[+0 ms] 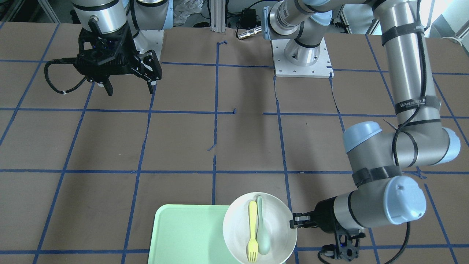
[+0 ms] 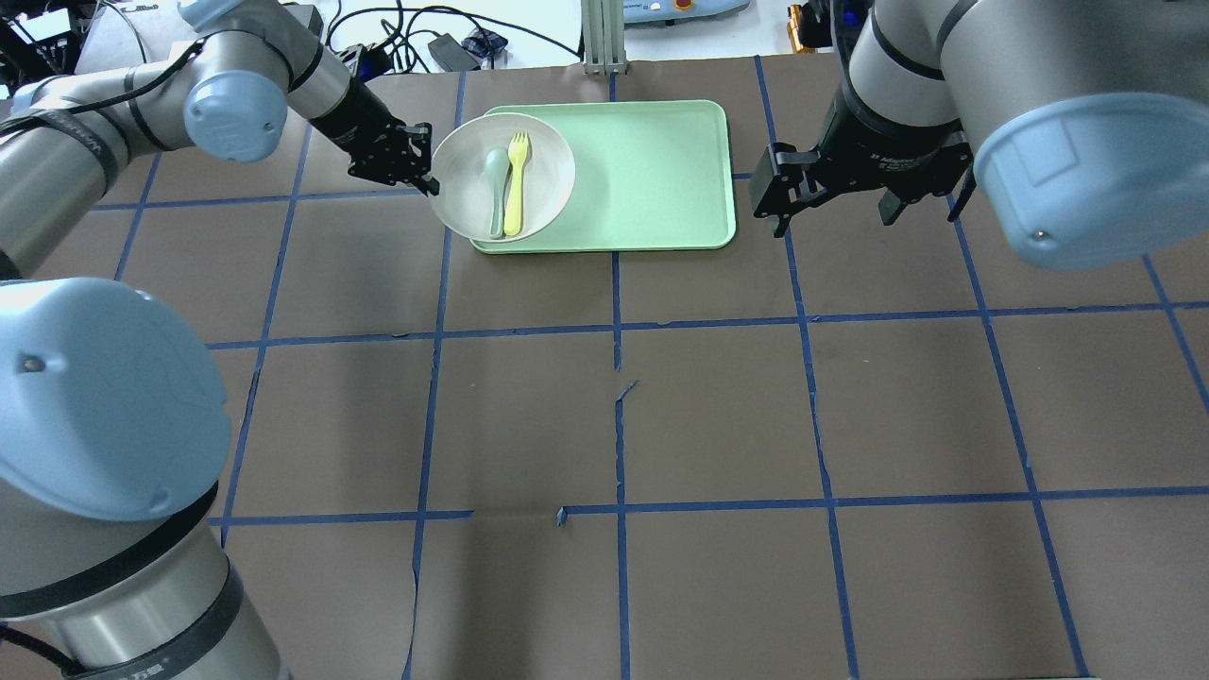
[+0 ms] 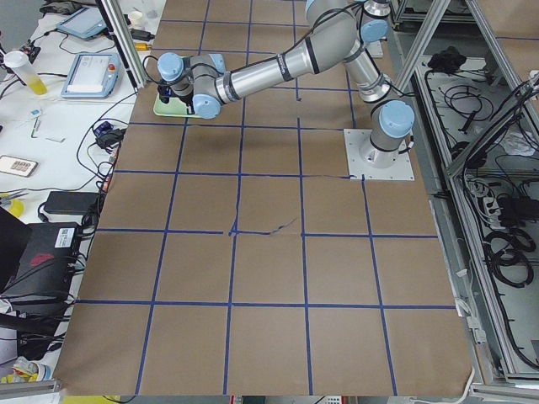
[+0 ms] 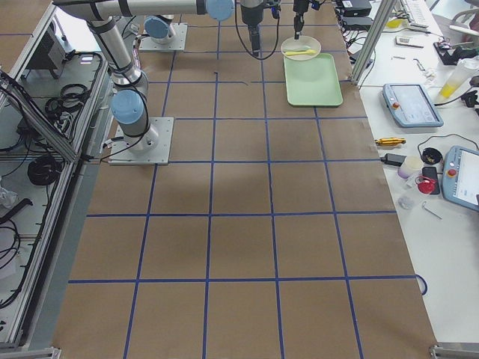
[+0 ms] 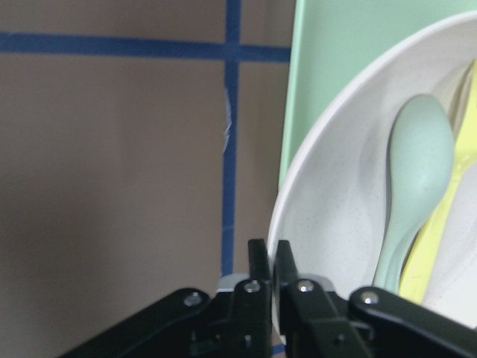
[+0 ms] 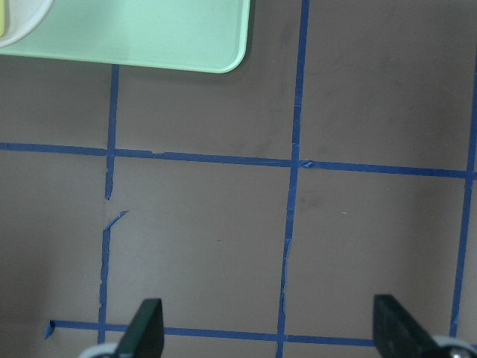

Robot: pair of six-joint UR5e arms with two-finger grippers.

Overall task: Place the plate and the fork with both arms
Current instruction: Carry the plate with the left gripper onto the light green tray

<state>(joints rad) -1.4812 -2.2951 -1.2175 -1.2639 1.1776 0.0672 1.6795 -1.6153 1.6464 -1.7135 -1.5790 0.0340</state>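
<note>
The off-white plate (image 2: 543,161) sits over the left end of the mint-green tray (image 2: 652,170) and overhangs its edge. The yellow fork (image 2: 515,184) lies in the plate beside a grey-green spoon (image 2: 496,189). My left gripper (image 2: 425,175) is shut on the plate's left rim. The left wrist view shows the plate (image 5: 335,224) with its rim pinched between the jaws of that gripper (image 5: 270,261). My right gripper (image 2: 831,217) is open and empty, hovering over bare table to the right of the tray. It also shows in the right wrist view (image 6: 272,335).
The table is brown paper with a grid of blue tape lines. The tray's right part (image 1: 183,234) is bare. The arm bases (image 1: 302,62) stand at the robot's edge of the table. Cables and devices lie beyond the far edge.
</note>
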